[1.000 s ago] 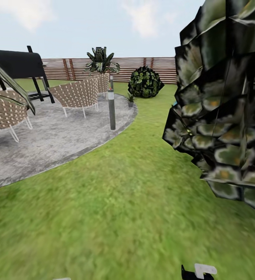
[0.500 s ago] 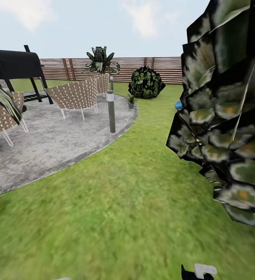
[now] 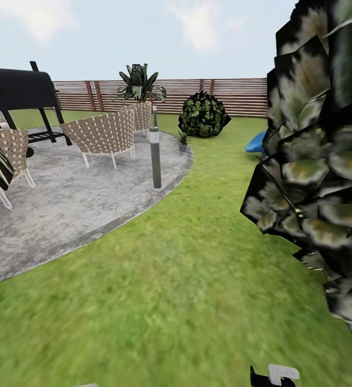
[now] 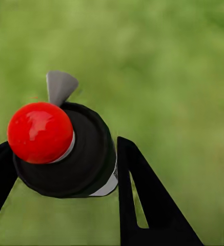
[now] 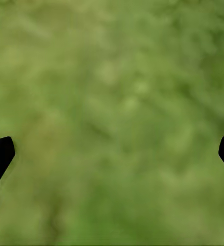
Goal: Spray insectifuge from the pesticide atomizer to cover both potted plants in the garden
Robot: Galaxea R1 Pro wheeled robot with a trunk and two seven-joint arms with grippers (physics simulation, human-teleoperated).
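You have the pesticide atomizer [image 4: 73,154] gripped in your left gripper [image 4: 60,174]; its black fingers [image 4: 142,200] press on both sides of the dark body, and the red cap and grey nozzle point out past them over the grass. Your right gripper [image 5: 112,154] holds nothing, and its two finger tips sit wide apart over the lawn [image 3: 170,279].

One little potted plant [image 3: 182,141] stands far ahead, right at the far edge of the round grey patio [image 3: 73,204], just in front of the big dark round bush [image 3: 202,114] by the wooden fence [image 3: 235,97]. I cannot pick out the second pot from here.

So the job now looks like driving. Roll over the grass toward that small pot, staying well away from the big leafy bush [image 3: 321,177] close on your right and the grey bollard lamp [image 3: 155,150] on the patio edge. Keep the sprayer steady and stop close enough to aim the nozzle down at the leaves
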